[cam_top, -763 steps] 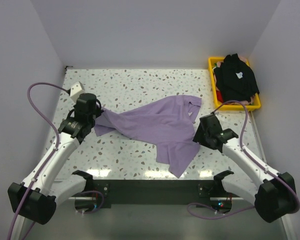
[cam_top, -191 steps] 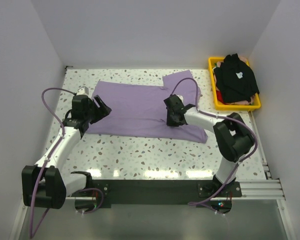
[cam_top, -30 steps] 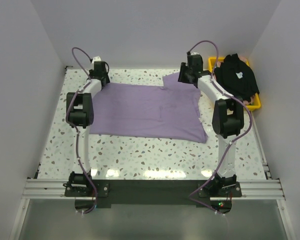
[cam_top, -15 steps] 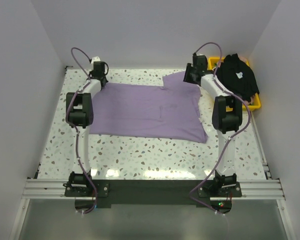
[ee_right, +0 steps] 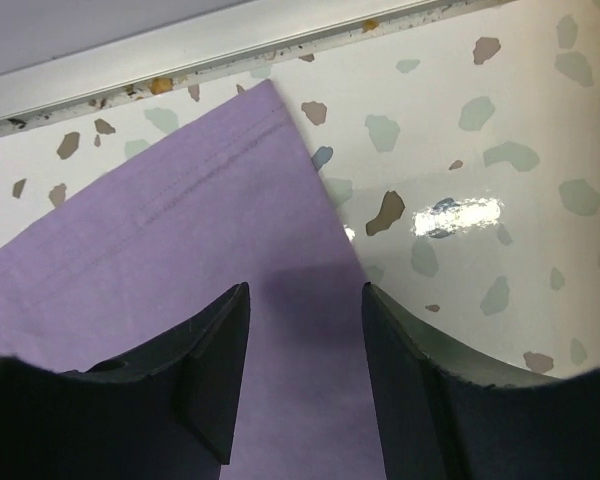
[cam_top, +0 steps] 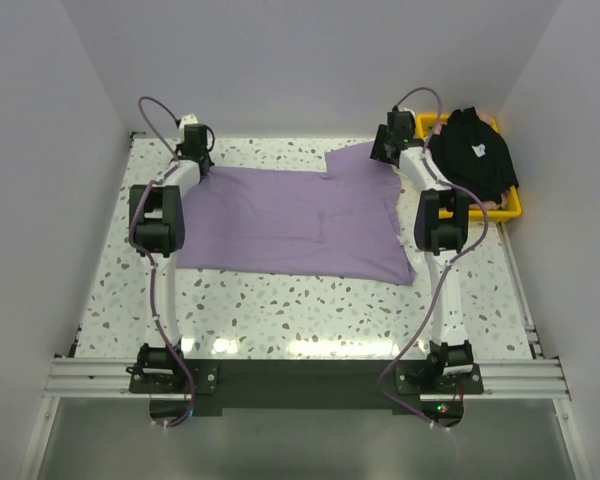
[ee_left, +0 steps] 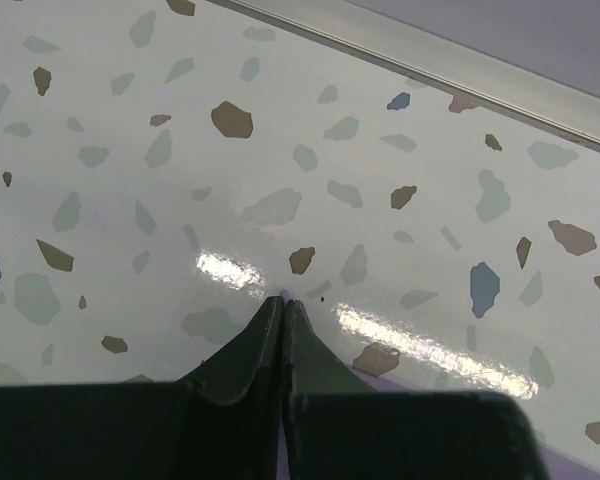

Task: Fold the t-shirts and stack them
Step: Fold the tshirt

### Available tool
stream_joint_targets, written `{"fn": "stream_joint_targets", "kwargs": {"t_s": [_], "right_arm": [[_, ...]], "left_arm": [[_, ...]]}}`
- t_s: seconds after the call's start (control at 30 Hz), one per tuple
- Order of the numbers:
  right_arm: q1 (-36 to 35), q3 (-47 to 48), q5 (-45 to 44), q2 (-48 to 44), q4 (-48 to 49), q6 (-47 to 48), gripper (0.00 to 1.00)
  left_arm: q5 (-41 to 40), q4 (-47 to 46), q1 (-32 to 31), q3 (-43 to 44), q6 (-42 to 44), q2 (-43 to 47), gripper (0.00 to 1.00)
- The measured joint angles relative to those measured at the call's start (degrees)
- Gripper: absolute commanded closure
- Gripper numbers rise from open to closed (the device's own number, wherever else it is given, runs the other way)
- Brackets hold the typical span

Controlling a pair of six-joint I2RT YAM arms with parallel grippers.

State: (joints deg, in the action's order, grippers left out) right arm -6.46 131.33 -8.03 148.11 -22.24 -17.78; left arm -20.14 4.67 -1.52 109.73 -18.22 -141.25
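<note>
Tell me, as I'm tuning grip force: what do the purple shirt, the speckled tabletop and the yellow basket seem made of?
Plain lavender-purple t-shirt: soft matte cloth, stitched hem, wrinkles.
Speckled white tabletop: glossy terrazzo-look surface, perhaps laminate; lamp glare.
Yellow rectangular basket: probably rigid plastic; even colour, straight rim.

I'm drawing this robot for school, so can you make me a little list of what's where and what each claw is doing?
Purple t-shirt: spread flat on the speckled table
Black t-shirt: heaped in the yellow basket, far right corner
Left claw: shut, pinching the purple t-shirt's far left corner
Right claw: open over its far right sleeve
</note>
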Motion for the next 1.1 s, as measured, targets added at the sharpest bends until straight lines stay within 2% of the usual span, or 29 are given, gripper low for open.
{"fn": "stream_joint_targets", "kwargs": {"t_s": [0.2, 0.5, 0.63, 0.8, 0.9, 0.97, 1.1], "right_arm": [[0.04, 3.41, -0.39, 2.91, -0.5, -0.61, 0.48], [0.0, 4.74, 0.07, 4.28, 0.22, -2.19, 0.56], [-0.2, 4.44, 0.04, 4.28, 0.44, -2.47, 0.66], [-0.61, 3.26, -0.11, 4.0, 1.62, -2.4, 0.71], [-0.98, 1.03, -0.13, 2.97, 2.99, -2.36, 0.79], [-1.31, 0.92, -0.15, 2.89, 2.99, -2.21, 0.88], [-1.97, 0.92, -0.42, 2.89, 2.89, -2.05, 0.94]], "left_arm": [[0.37, -0.52, 0.04, -0.92, 0.0, 0.59, 1.0], [0.96, -0.79, 0.13, -1.99, 0.0, 1.36, 1.0], [1.33, -0.98, 0.17, -2.32, -0.04, 1.38, 1.0], [1.7, -1.49, 0.31, -3.23, -0.15, 1.95, 1.0], [1.73, -2.21, 0.33, -4.09, -0.17, 2.34, 1.0], [1.7, -2.56, 0.35, -4.39, -0.17, 2.45, 1.0], [1.73, -2.93, 0.39, -4.59, -0.17, 2.54, 1.0]]}}
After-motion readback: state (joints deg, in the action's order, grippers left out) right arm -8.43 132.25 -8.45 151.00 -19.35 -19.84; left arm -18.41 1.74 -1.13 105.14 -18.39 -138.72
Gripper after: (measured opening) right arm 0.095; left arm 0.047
